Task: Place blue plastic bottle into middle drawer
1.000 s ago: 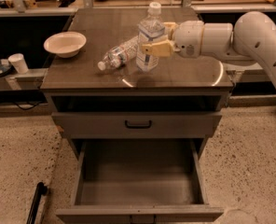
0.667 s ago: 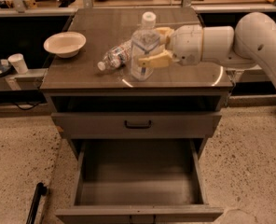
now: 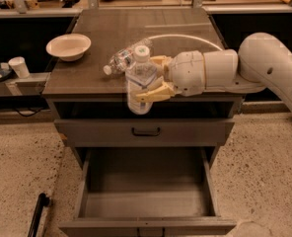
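Pincer (image 3: 149, 79) pinching blue plastic bottle (image 3: 140, 72), long axis upright, cap (image 3: 141, 53) up, seemingly at cabinet (image 3: 87, 78) front edge, middle drawer (image 3: 146, 201) open

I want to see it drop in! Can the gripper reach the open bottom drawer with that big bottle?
Probably yes. The gripper holds the blue plastic bottle upright at the front edge of the cabinet, and the middle drawer stands pulled open below, with nothing between them.

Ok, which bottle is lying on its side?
The slim bottle on the cabinet top; the big bottle is upright in the claw, over the front edge.
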Controlling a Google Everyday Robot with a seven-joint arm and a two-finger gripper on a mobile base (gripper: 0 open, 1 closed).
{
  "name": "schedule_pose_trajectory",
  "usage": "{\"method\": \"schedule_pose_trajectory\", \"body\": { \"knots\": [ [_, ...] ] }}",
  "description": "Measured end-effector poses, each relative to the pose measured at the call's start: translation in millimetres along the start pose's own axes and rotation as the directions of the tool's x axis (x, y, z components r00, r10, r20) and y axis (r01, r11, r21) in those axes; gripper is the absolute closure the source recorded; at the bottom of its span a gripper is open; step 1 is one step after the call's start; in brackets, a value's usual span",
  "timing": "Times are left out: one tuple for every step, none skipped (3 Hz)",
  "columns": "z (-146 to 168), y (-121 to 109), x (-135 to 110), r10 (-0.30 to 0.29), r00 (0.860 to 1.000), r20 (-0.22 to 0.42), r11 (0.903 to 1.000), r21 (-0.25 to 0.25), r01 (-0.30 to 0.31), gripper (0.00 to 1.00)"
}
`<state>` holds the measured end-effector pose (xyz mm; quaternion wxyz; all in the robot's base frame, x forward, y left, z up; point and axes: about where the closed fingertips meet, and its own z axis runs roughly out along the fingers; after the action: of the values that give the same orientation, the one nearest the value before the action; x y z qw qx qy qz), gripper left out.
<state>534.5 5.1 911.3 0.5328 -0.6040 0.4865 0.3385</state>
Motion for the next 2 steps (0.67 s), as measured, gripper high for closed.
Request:
{"method": "schedule_pose_trajectory", "body": {
  "knots": [
    [0,-2,4,0.011,1.000,0.007,0.9999,0.004,-0.011,1.00],
    [7,-1,39,0.097,0.994,0.043,0.9953,0.003,-0.097,1.00]
  ]
}}
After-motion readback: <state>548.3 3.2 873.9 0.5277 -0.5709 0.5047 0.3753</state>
